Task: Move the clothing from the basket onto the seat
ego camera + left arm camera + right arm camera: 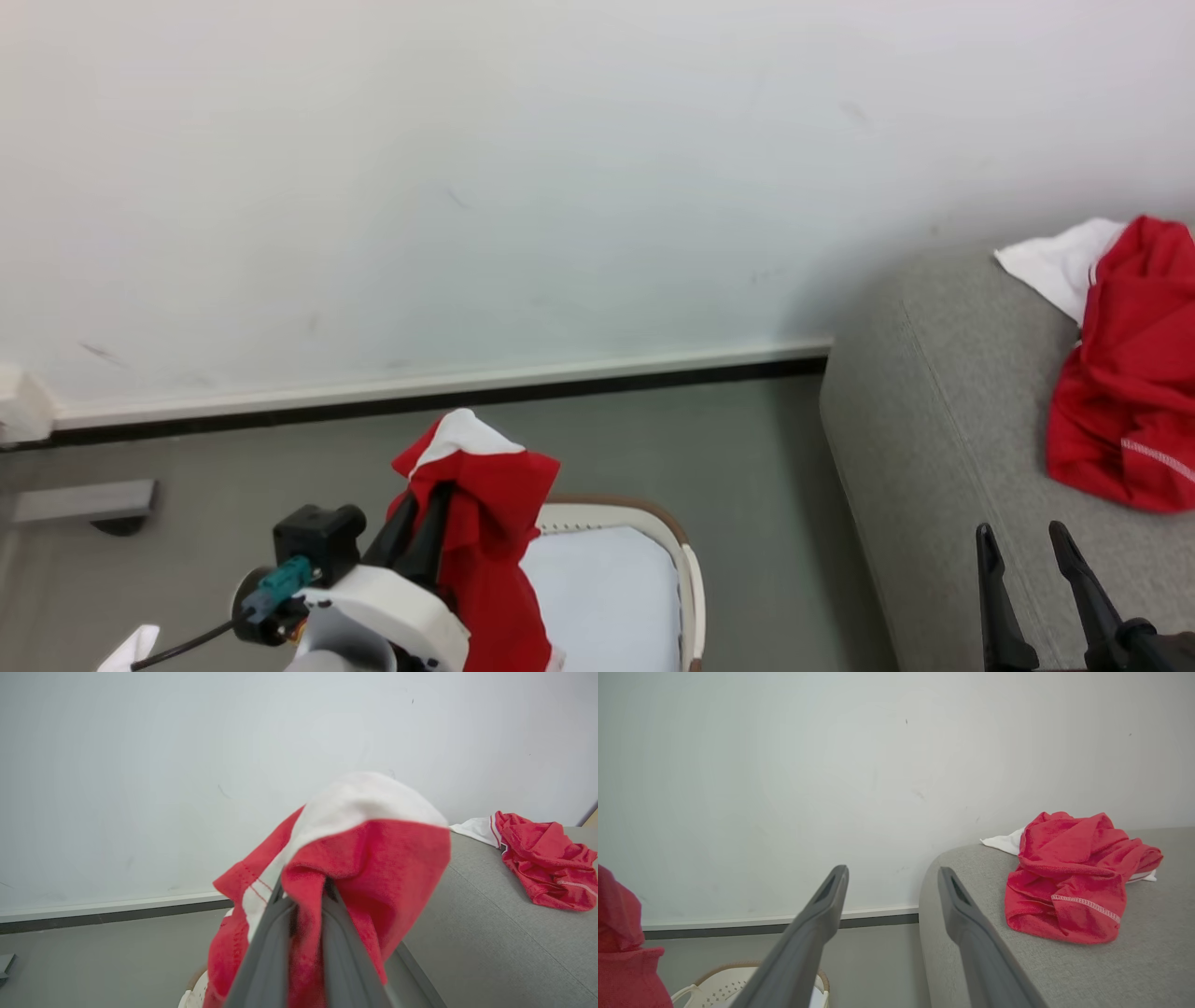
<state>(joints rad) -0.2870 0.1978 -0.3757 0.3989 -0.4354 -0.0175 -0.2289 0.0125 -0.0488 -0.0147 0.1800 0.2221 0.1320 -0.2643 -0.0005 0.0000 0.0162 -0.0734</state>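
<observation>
My left gripper [439, 499] is shut on a red and white piece of clothing [485, 532], held up above the cream basket [686, 569] with its brown rim. In the left wrist view the clothing [373, 858] drapes over the gripper [303, 896] and hides the fingertips. A second red and white garment [1125, 392] lies crumpled on the grey seat [943, 429] at the right. My right gripper [1027, 541] is open over the seat's front part, nothing between its fingers [826, 900]. The same garment [1073, 886] lies beyond it on the seat [1111, 970].
A white wall [560, 187] with a pale skirting board [420, 387] runs behind. Grey floor [747, 467] separates basket and seat. A pale flat liner [607, 597] covers the basket's inside. A small grey block [84, 504] lies on the floor at the left.
</observation>
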